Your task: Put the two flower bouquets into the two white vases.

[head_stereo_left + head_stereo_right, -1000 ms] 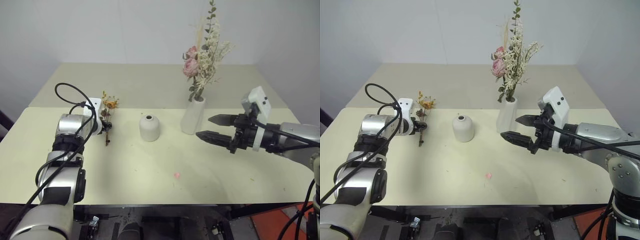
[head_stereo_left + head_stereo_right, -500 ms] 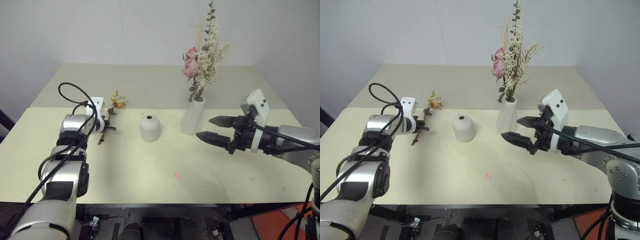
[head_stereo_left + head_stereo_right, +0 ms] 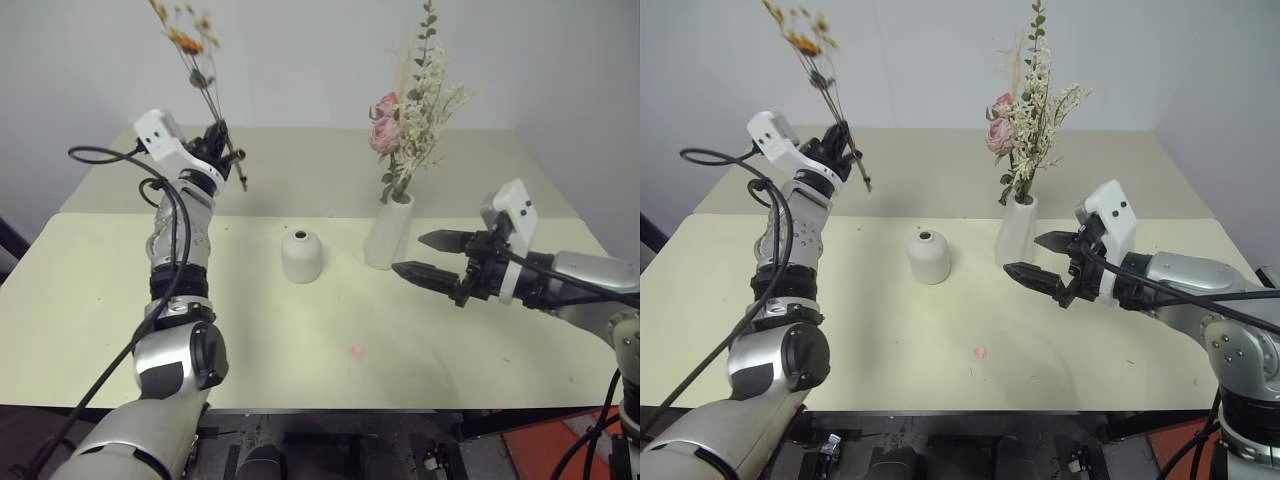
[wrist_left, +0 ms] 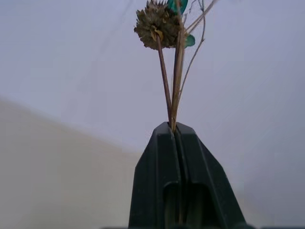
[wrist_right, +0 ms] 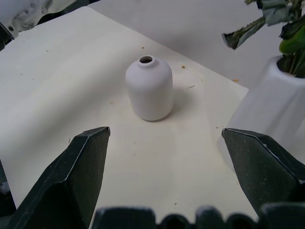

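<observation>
Sprig [image 3: 190, 55] pinched in left gripper [image 3: 218, 140], aloft near table's far-left edge; right gripper [image 3: 428, 256] spread. Next: stem into pot [image 3: 301, 256] hole.

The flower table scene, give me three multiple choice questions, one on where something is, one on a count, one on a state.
1. Where is the pink rose bouquet?
A. In the tall white vase
B. Lying on the table
C. In the right gripper

2. How many white vases stand on the table?
A. One
B. Two
C. Three

3. What is the state of the left gripper?
A. Open and empty
B. Shut on the orange dried sprig
C. Shut on a vase

Answers:
1 A, its stems go into the tall vase's mouth.
2 B, the tall one and the short round vase.
3 B, its fingers pinch the thin stems.
</observation>
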Tool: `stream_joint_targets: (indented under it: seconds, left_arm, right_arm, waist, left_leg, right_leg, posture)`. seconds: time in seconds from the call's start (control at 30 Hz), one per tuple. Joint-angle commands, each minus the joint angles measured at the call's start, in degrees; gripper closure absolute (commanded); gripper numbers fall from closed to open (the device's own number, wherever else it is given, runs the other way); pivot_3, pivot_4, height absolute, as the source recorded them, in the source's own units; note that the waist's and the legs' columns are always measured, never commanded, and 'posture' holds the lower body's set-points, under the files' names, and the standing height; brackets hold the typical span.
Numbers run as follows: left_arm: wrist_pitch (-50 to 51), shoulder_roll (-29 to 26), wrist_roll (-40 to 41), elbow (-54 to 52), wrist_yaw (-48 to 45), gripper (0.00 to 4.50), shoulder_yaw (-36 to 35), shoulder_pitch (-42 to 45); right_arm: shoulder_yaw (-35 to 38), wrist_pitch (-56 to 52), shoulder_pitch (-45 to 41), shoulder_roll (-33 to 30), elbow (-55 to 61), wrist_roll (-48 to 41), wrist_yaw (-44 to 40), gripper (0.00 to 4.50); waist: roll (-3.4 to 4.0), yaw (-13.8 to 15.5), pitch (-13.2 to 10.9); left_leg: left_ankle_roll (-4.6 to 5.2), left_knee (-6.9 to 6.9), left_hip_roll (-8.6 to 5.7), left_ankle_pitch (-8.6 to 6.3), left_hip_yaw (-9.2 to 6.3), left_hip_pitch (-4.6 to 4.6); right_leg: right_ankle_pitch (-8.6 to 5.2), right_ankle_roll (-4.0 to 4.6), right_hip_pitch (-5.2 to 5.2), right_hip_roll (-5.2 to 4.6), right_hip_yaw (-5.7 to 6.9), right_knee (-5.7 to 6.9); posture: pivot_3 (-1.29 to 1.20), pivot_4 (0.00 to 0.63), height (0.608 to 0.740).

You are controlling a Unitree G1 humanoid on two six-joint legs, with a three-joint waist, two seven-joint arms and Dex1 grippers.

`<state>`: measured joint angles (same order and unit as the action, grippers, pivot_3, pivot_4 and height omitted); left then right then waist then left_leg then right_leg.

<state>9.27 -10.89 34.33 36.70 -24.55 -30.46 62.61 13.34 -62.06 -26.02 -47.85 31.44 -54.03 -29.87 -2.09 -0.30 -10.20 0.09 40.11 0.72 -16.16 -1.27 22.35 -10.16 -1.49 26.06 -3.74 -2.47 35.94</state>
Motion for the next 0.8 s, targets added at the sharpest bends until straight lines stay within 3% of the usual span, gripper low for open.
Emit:
stream_joint_targets:
  seconds: [0.03, 0.13, 0.23, 0.63, 0.8]
  left_arm:
    - [4.77, 1.40, 9.03, -5.85, -7.34, 4.47, -0.88, 0.09]
    - [13.08, 1.45, 13.83, -8.04, -13.58, 4.47, 0.94, -2.76]
    - [14.44, 1.37, 13.66, -8.06, -16.35, 4.47, 2.75, -4.57]
    - [11.44, 1.19, 11.28, 2.92, -16.59, 4.47, 3.31, -1.56]
    - [9.15, 1.65, 6.32, 3.41, -19.73, 4.47, 7.68, -3.73]
  right_arm:
    - [2.37, 1.83, 1.02, 0.65, 3.49, -0.12, 1.96, 0.00]
    - [3.58, 1.82, 2.75, 1.80, 5.39, -0.68, 4.40, 0.00]
    - [5.07, 1.68, 4.56, 3.00, 7.17, -1.66, 6.74, 0.00]
    - [7.46, 1.75, 8.53, 3.45, 9.87, -4.03, 12.25, 0.00]
    - [7.11, 1.87, 8.75, 3.49, 9.94, -4.27, 13.23, 0.00]
  waist:
    - [0.00, -0.08, 0.00]
    - [0.00, -0.41, 0.02]
    - [0.00, -0.59, 0.02]
    - [-0.01, -0.53, 0.02]
    - [-0.01, -0.47, 0.02]
  left_leg:
    - [0.00, 0.01, -0.01, 0.00, 0.00, 0.00]
    - [0.01, 0.02, -0.01, 0.00, -0.01, -0.06]
    - [0.01, 0.04, -0.01, 0.00, -0.02, -0.12]
    - [0.02, 0.12, 0.00, 0.00, -0.07, -0.26]
    - [0.03, 0.12, 0.01, -0.01, -0.12, -0.43]
  right_leg:
    - [0.00, 0.00, 0.00, 0.00, -0.01, 0.01]
    - [0.00, 0.00, -0.07, 0.02, 0.00, 0.01]
    - [-0.01, -0.01, -0.12, 0.03, -0.01, 0.03]
    - [-0.01, -0.01, -0.36, 0.08, 0.00, -0.07]
    - [-0.01, -0.01, -0.63, 0.09, 0.06, -0.15]
  posture:
    - [0.00, 0.150, 0.740]
    - [0.00, 0.150, 0.740]
    - [0.00, 0.150, 0.740]
    - [0.00, 0.150, 0.740]
    - [0.00, 0.150, 0.740]
